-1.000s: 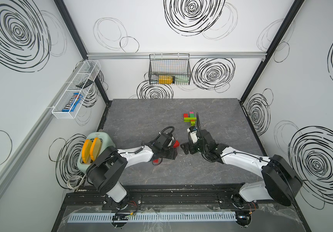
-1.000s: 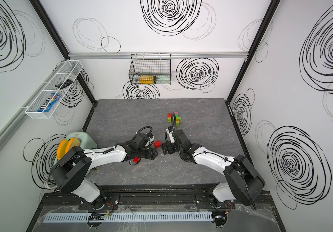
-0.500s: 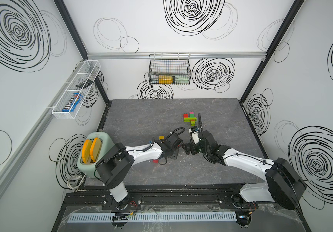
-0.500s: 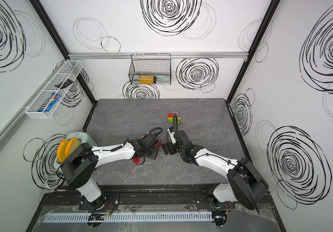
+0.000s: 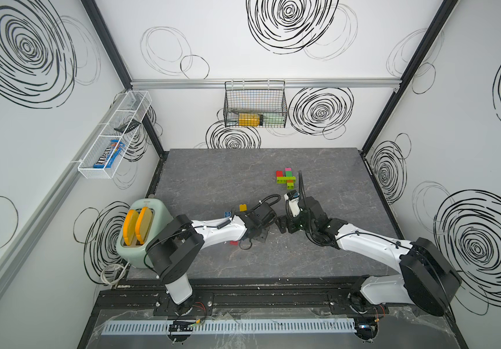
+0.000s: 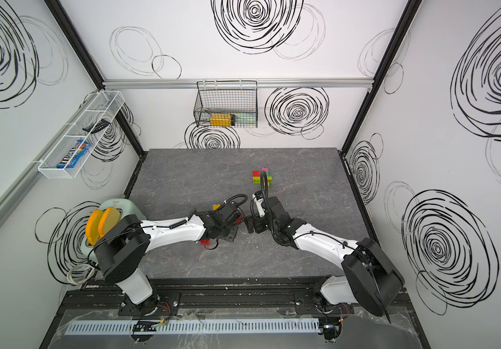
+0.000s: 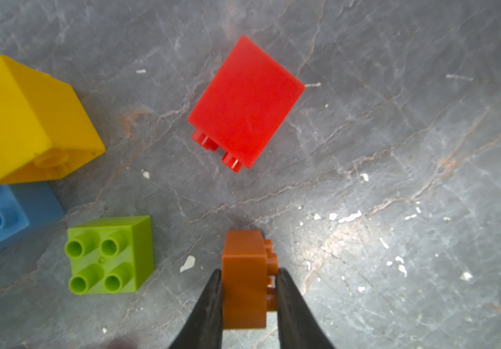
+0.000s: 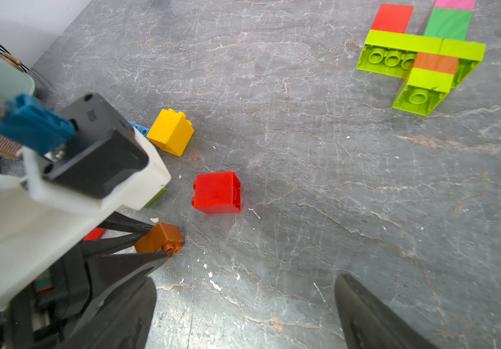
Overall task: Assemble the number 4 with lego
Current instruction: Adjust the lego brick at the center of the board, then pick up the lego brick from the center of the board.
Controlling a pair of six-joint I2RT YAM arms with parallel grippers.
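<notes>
— What has just changed?
— My left fingers (image 7: 210, 302) have closed on the orange brick (image 7: 241, 250), low at the surface (image 7: 394, 151) near the loose red brick (image 7: 246, 102). My right fingers (image 8: 370, 320) stand wide, empty. I judge the brick goes next to the half-built 4 (image 5: 286, 179), farther back.
— And the containers?
— The wire basket (image 5: 255, 82) holds a yellow item and something pale. The wall rack (image 5: 92, 172) holds a candy packet (image 5: 108, 154). The toaster (image 5: 157, 211) holds two orange slices.

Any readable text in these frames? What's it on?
"m&m's": blue candy packet in the white wire shelf.
Toaster top label: too small to read.
Black wrist camera housing marking: blurred.
Lego bricks: no text.
</notes>
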